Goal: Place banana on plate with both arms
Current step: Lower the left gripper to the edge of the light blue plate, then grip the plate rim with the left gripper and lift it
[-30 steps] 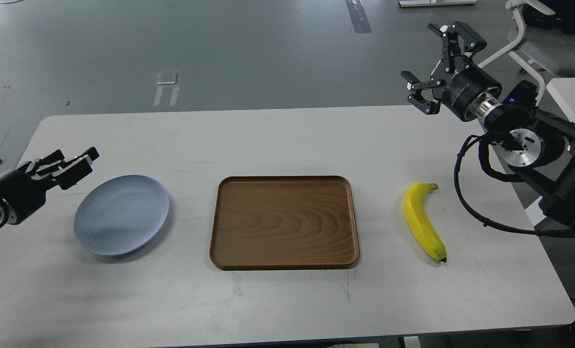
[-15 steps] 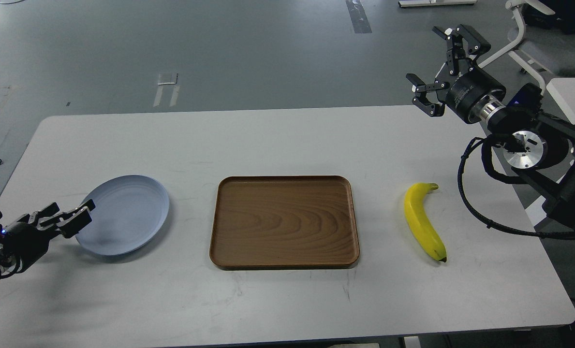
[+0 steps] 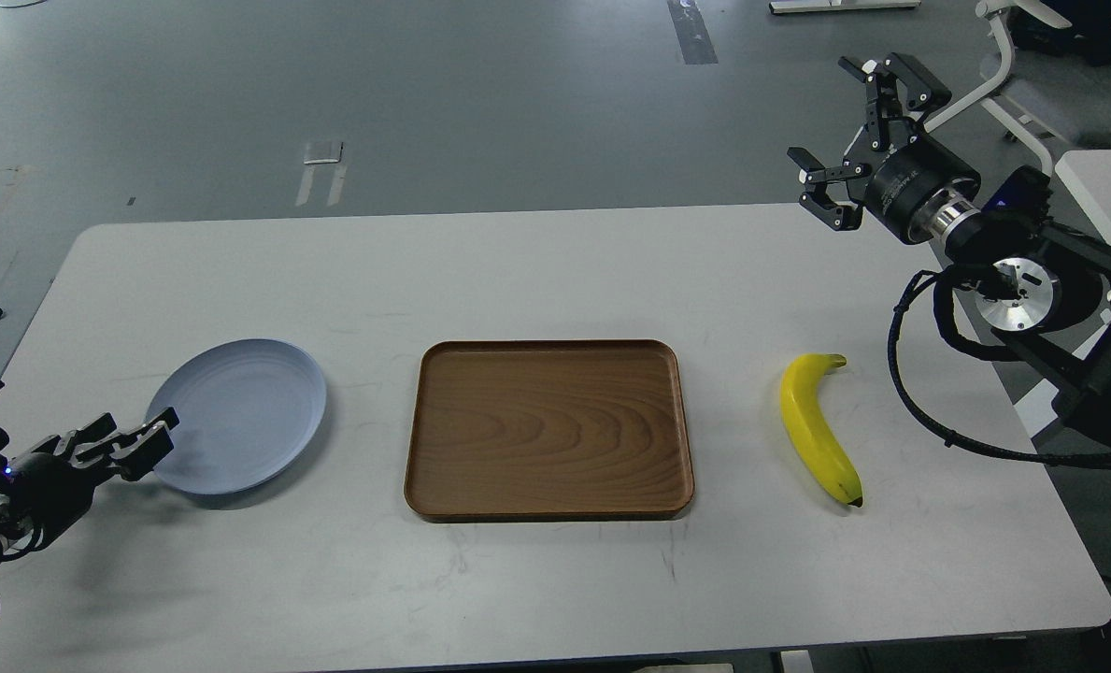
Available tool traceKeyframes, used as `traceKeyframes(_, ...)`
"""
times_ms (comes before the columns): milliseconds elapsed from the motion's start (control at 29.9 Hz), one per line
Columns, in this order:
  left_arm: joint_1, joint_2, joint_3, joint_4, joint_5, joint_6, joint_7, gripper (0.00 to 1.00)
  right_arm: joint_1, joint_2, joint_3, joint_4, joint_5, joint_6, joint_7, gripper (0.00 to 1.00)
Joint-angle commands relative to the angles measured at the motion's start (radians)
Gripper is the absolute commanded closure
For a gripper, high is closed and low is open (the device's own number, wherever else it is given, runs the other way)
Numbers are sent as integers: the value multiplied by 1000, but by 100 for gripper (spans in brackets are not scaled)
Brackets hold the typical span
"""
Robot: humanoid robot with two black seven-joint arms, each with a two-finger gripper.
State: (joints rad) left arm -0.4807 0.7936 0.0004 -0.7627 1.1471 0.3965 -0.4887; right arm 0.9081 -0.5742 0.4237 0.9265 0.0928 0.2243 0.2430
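A: Table (image 3: 555, 271) first. Surface?

B: Smooth, matte, off-white, rounded corners, faint scuffs near the front. Three things laid out in a row on it.

A: Go left to right.

B: Plate (image 3: 247, 411): round, shallow, pale blue-grey, faint concentric rings, dull glaze. Tray (image 3: 548, 428) in the middle: rectangular, brown wood, wavy grain, low raised rim, rounded corners. Banana (image 3: 815, 425) to the right of the tray, clear of it: curved, glossy yellow, dark tip toward the front, small brown speck near that end. It lies flat on the table, well apart from the plate.

A: Grippers?

B: Left gripper (image 3: 130, 442): black, low at the plate's near-left rim, fingers seen from the side, pointing at the plate; cannot tell whether they are spread or closed, or whether they touch the rim. Right gripper (image 3: 854, 121): black with silver ring behind, raised beyond the table's far right edge, fingers spread wide, holding nothing.
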Motion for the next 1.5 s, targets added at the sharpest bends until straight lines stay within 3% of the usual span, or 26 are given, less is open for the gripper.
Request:
traceKeyframes(0, 4, -1, 30, 0, 0, -7, 0, 83, 0, -12, 0, 6, -1, 0, -1, 0)
traceKeyframes(67, 1, 1, 52, 2, -1, -7, 0, 97, -3, -13, 0, 9, -1, -2, 1, 0)
traceKeyframes(134, -1, 3, 53, 3, -1, -7, 0, 100, -9, -13, 0, 11, -1, -2, 1, 0)
traceKeyframes(869, -79, 13, 49, -1, -4, -19, 0, 100, -15, -13, 0, 14, -7, -25, 1, 0)
traceKeyframes(1003, -172, 21, 47, -16, -4, -111, 0, 100, -15, -13, 1, 14, -7, -25, 1, 0)
traceKeyframes(1337, -384, 10, 52, -174, 72, -79, 0, 100, -15, -36, 4, 12, -7, -25, 1, 0)
traceKeyframes(1471, -407, -71, 53, -195, 181, -100, 0, 100, -15, -55, 4, 15, -7, -25, 1, 0)
